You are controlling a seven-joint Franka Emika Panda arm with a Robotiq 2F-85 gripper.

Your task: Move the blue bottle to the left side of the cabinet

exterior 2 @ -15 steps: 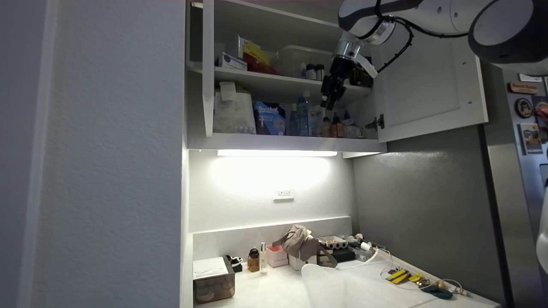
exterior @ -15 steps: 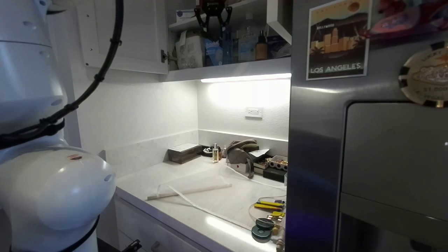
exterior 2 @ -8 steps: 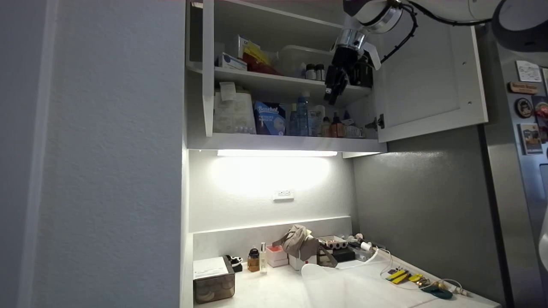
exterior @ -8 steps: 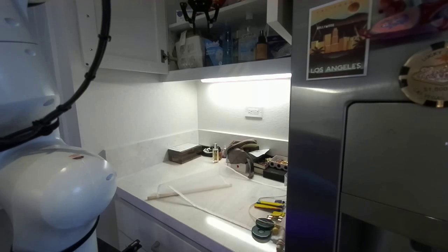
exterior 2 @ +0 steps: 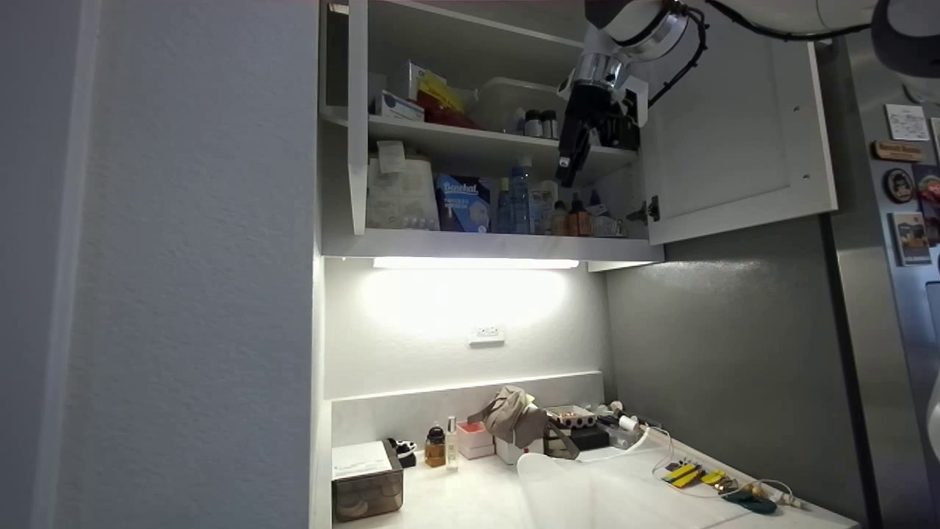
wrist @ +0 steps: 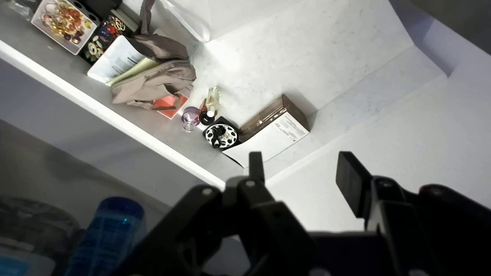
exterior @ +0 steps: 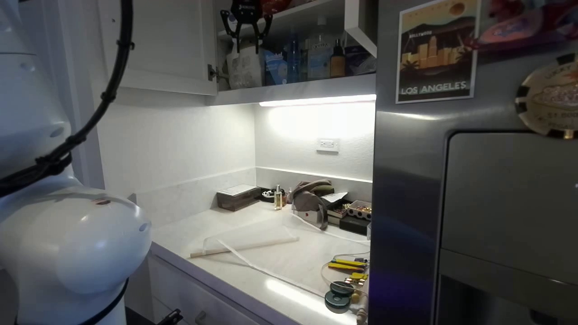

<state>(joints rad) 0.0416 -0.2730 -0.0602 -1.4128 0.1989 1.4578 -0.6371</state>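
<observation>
Two light-blue bottles stand upright side by side on the lower shelf of the open white cabinet (exterior 2: 455,242). The taller blue bottle (exterior 2: 519,202) is right of the shorter one (exterior 2: 504,209); which one is meant I cannot tell. In an exterior view a blue bottle (exterior: 293,58) stands right of a blue box. In the wrist view a blue bottle with a dark-blue cap (wrist: 109,234) is at lower left, partly behind a finger. My gripper (exterior: 247,48) is open and empty, in front of the cabinet (exterior: 298,89) and apart from the bottles. Its spread fingers show in the wrist view (wrist: 301,176).
A white package (exterior 2: 402,192) and blue box (exterior 2: 463,204) stand left of the bottles. An amber bottle (exterior 2: 579,220) stands to the right. The inner shelf (exterior 2: 492,137) hangs above. The open door (exterior 2: 734,147) and steel fridge (exterior: 411,180) flank the cabinet.
In an exterior view my gripper has moved left, from in front of the blue box and bottle to in front of the white package. The bottles have not moved. It stays open.
</observation>
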